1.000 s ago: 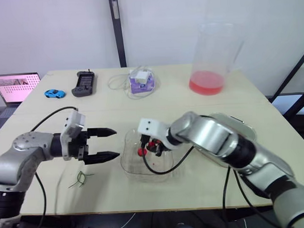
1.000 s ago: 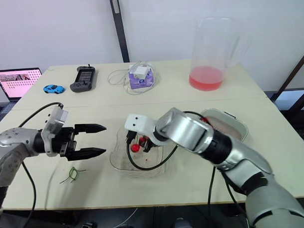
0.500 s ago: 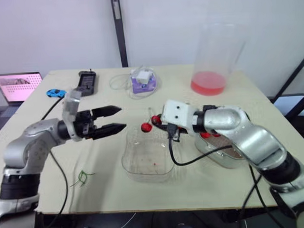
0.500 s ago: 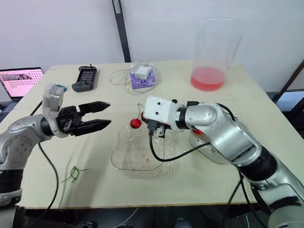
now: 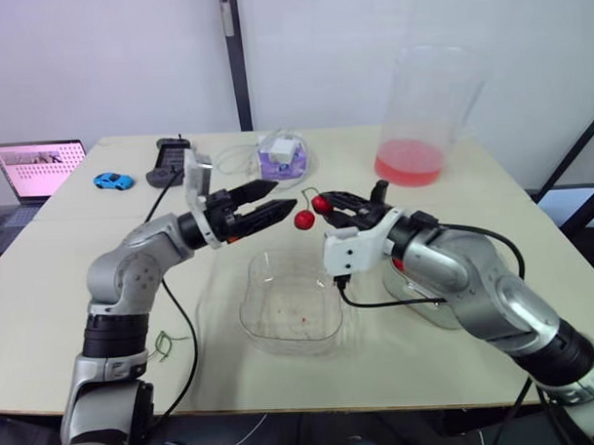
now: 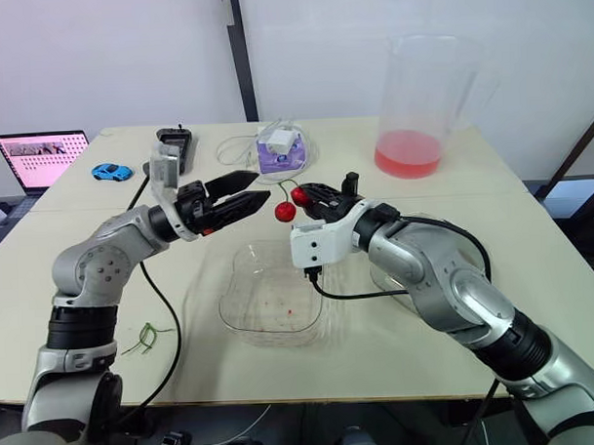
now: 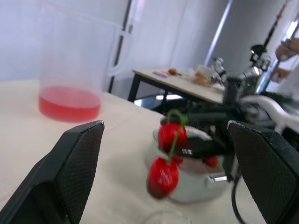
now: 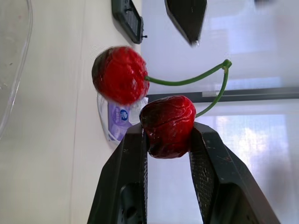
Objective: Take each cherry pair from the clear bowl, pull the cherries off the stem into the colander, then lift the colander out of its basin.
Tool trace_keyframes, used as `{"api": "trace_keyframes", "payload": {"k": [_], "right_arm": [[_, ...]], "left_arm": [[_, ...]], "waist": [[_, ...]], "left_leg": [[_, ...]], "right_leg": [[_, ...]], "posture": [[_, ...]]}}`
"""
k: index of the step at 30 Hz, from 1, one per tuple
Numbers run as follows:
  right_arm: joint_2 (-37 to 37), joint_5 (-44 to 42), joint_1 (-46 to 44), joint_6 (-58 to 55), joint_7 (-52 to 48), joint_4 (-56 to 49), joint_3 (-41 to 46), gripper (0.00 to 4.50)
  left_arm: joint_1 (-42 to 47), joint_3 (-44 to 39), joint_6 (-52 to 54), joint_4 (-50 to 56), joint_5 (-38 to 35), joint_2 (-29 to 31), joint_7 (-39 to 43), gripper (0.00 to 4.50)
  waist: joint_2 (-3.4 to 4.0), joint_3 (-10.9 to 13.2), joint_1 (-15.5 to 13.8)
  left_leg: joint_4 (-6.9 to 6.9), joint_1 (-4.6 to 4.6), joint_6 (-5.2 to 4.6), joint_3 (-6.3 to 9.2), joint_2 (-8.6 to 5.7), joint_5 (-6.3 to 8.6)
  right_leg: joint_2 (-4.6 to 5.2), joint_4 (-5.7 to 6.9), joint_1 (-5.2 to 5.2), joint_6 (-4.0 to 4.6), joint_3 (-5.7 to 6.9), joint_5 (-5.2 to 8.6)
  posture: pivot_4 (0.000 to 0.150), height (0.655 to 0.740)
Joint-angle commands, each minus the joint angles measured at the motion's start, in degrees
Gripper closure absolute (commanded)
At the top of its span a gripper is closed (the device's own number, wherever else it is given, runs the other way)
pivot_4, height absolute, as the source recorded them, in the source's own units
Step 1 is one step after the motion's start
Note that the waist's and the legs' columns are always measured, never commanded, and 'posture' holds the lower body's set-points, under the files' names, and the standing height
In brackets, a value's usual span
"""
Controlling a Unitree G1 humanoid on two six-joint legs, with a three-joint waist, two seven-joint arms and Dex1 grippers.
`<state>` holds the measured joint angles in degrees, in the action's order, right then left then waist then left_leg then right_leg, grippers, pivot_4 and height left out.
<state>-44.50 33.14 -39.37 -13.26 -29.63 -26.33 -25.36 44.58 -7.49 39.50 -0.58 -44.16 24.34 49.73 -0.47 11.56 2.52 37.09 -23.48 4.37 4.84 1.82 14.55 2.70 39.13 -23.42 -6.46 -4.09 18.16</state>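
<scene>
Cherry pair (image 6: 286, 211): glossy red fruit, darkening towards the ends away from the stalk, on a green stem. My right end effector (image 8: 168, 131) and my left end effector (image 6: 263, 185): black fingers with finely dotted pads. Clear bowl (image 6: 244, 312): colourless, with a red speck. Counter (image 6: 115, 317): pale beige. Jug (image 6: 419, 91): clear, holding pinkish-red liquid. Toy car (image 6: 107, 172): blue.

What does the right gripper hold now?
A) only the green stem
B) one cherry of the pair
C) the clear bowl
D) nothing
B: the right gripper is shut on a cherry, while the second cherry hangs free on the stem.
</scene>
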Motion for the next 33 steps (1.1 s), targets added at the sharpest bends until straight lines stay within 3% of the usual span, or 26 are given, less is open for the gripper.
{"api": "trace_keyframes", "payload": {"k": [1,9,12,19,24,27,31,32,33], "right_arm": [[2.91,2.19,0.25,-1.41,-0.78,-1.65,3.22,3.24],[8.42,2.62,0.9,-3.54,-3.4,-2.23,5.77,3.24],[9.86,2.62,0.77,-3.82,-4.04,-2.36,6.47,3.28],[11.65,3.26,0.74,-3.96,-4.91,-2.6,7.5,3.28],[12.83,1.64,1.38,-4.96,-6.18,-3.19,8.92,3.28],[14.47,-1.31,1.86,-6.83,-7.46,-4.38,10.65,2.33],[13.88,-1.27,2.22,-9.0,-9.63,-5.5,11.52,0.4],[14.29,-3.36,2.19,-11.67,-11.01,-6.56,13.46,0.05],[15.17,-6.68,1.85,-15.59,-12.93,-7.67,16.08,0.05]], "left_arm": [[1.83,-0.14,-1.43,3.43,0.49,-3.07,-4.92,0.0],[1.39,0.8,-2.57,5.19,1.95,-7.55,-9.84,0.0],[1.29,0.93,-2.65,5.28,2.33,-8.92,-11.71,0.9],[1.64,2.17,-3.18,4.71,3.85,-9.87,-12.76,4.46],[1.91,2.13,-3.58,3.6,4.61,-9.42,-12.13,4.46],[2.52,1.72,-3.86,2.89,4.44,-9.63,-11.92,4.5],[3.55,1.49,-4.48,1.28,4.7,-9.78,-11.5,4.5],[4.19,1.35,-5.04,0.12,4.97,-9.65,-11.05,4.5],[4.9,1.27,-5.61,-1.02,5.25,-9.4,-10.35,4.5]], "waist": [[0.0,0.0,-0.04],[-0.01,-0.01,0.0],[-0.01,-0.01,-0.04],[-0.01,-0.01,-0.03],[-0.01,-0.01,-0.01],[-0.01,-0.01,-0.01],[-0.01,-0.01,-0.02],[-0.01,-0.01,-0.03],[-0.01,-0.01,-0.03]], "left_leg": [[0.0,0.0,0.0,-0.01,-0.01,0.0],[0.0,0.02,0.04,0.0,-0.01,-0.02],[0.0,0.03,0.05,-0.01,-0.01,-0.03],[0.0,0.03,0.05,-0.01,-0.01,-0.03],[0.0,0.03,0.06,-0.01,-0.01,-0.03],[0.0,0.03,0.06,0.0,-0.01,-0.03],[0.0,0.03,0.06,-0.01,-0.02,-0.03],[0.0,0.03,0.06,0.0,-0.02,-0.03],[0.0,0.03,0.06,0.0,-0.02,-0.03]], "right_leg": [[0.02,-0.01,0.01,0.0,0.0,0.0],[0.01,-0.01,0.03,0.0,0.0,0.0],[0.03,-0.01,0.05,0.0,0.0,0.0],[0.03,-0.01,0.05,0.0,0.0,0.0],[0.02,-0.01,0.05,0.0,0.0,0.0],[0.02,-0.01,0.05,0.0,0.0,0.0],[0.03,-0.01,0.06,0.0,0.01,0.0],[0.02,-0.01,0.06,0.0,0.01,0.0],[0.02,-0.01,0.06,0.0,0.01,0.0]], "posture": [[0.15,0.7332],[0.15,0.7332],[0.15,0.7332],[0.15,0.7332],[0.15,0.7332],[0.15,0.7332],[0.15,0.7332],[0.15,0.7332],[0.15,0.7332]]}}
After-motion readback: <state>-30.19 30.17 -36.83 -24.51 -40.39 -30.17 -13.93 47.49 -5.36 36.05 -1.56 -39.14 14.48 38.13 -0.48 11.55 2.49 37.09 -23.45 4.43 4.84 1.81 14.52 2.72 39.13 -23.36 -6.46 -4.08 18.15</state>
